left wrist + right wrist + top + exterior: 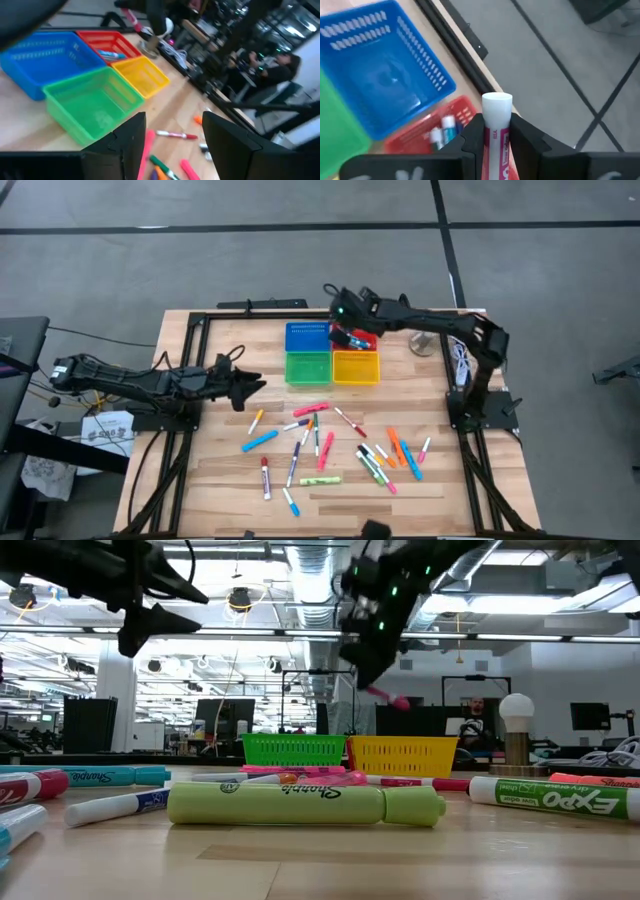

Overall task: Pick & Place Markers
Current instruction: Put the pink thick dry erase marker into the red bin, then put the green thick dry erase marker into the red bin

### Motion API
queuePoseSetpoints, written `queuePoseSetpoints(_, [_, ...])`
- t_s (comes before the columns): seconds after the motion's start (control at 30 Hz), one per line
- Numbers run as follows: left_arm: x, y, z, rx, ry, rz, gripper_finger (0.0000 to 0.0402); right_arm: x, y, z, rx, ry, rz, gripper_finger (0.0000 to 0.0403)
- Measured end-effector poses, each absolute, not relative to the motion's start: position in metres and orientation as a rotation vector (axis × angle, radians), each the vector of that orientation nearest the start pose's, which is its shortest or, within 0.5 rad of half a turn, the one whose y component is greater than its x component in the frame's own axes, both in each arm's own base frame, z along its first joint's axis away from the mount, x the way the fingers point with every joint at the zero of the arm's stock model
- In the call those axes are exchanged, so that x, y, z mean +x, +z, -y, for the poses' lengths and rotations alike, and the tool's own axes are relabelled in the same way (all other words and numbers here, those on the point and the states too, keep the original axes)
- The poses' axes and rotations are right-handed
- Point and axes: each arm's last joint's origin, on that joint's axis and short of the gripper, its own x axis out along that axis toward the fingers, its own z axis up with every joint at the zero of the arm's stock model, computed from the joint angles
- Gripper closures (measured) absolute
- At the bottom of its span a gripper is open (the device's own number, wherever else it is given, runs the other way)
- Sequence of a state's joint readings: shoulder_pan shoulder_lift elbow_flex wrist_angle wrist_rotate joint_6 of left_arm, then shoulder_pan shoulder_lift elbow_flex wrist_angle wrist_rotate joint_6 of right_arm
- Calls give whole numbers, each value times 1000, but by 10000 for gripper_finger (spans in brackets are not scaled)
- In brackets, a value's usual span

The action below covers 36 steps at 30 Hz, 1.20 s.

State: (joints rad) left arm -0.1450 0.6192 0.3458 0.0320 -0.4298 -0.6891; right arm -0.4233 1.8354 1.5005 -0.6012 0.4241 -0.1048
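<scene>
1. Markers (pixel 330 445) lie scattered over the near half of the wooden table (pixel 220 480), seen from above: thin capped pens in pink, orange, blue, green and red, some with white bodies. They lie at many angles, a few touching or crossing.
2. Four square trays sit together toward the far edge of the table: blue tray (pixel 307 337), red tray (pixel 362 340), green tray (pixel 308 367) and yellow tray (pixel 355 367).
3. Only the right wrist view shows the grip closely. The right gripper (pixel 494 131) is clamped on a pink marker (pixel 495 145) with a white end, which stands up between the two dark fingers.
4. That same view looks down on the red tray, which holds a couple of markers with white and blue parts (pixel 442 132); the blue tray beside it shows a bare floor.
5. From above, the right gripper hangs over the red tray, at the far right of the tray group.
6. The low view alone shows height: the pink marker is held tilted in the air, well above the tray rims. Up close in front lies a yellow-green highlighter (pixel 305 805).
7. The left gripper (pixel 250 385) hovers left of the trays, jaws apart, holding nothing; its wrist view looks between its fingers (pixel 131 137) toward the four trays.
</scene>
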Motion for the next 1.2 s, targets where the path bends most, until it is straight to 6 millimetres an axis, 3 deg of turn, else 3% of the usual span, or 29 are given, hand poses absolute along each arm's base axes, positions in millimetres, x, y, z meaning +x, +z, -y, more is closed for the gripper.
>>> queuePoseSetpoints(0.2, [150,225,6,-598,441,-97,207,355,217,208,-115,-690,-1151,337])
queuePoseSetpoints(0.37, [153,222,5,-588,486,-96,207,356,194,215,-110,-681,-1225,337])
queuePoseSetpoints(0.83, [162,217,6,-578,511,-106,207,362,199,200,-170,-619,-1231,330])
queuePoseSetpoints(1.2, [163,221,7,-594,488,-76,207,365,197,182,-195,-568,-1292,231])
